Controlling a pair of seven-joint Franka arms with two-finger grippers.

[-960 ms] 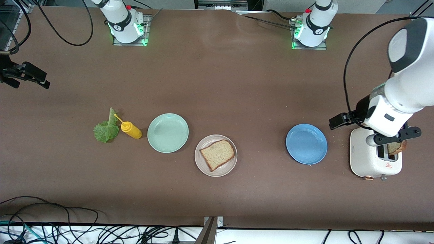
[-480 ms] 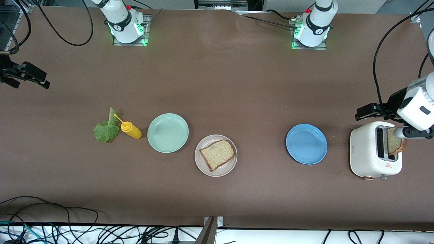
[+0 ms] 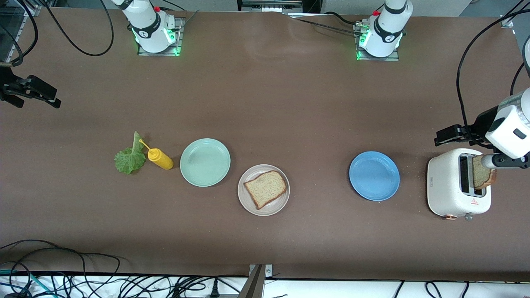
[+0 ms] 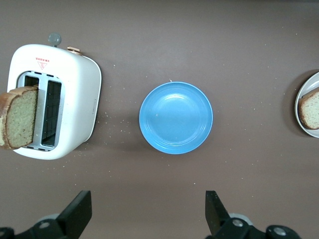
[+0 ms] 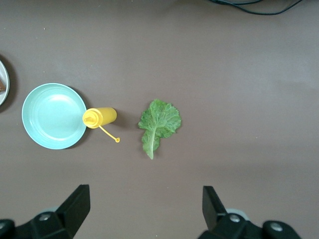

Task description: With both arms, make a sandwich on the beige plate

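- While both arms hang in the air with nothing held, I read the round pale beige plate (image 3: 281, 205) lying near the middle of the table, nearer the front camera than the two other plates.
- One square slice of brown wholemeal bread (image 3: 265, 188) lies flat on that plate.
- A second slice of brown bread (image 3: 480, 172) stands upright in the slot of the white rounded toaster (image 3: 445, 190) at the left arm's end of the table.
- The round blue plate (image 3: 374, 176) lies between the toaster and the beige plate, apart from both.
- The round mint-green plate (image 3: 205, 162) lies just beside the beige plate, toward the right arm's end.
- The yellow squeeze bottle (image 3: 160, 158) stands upright between the mint-green plate and the crinkly green lettuce leaf (image 3: 130, 158); its nozzle stops short of the leaf.
- I see the left gripper (image 4: 147, 219) over bare table near the toaster and blue plate, fingers spread wide apart.
- I see the right gripper (image 5: 145, 215) over the right arm's end of the table, fingers likewise spread wide.
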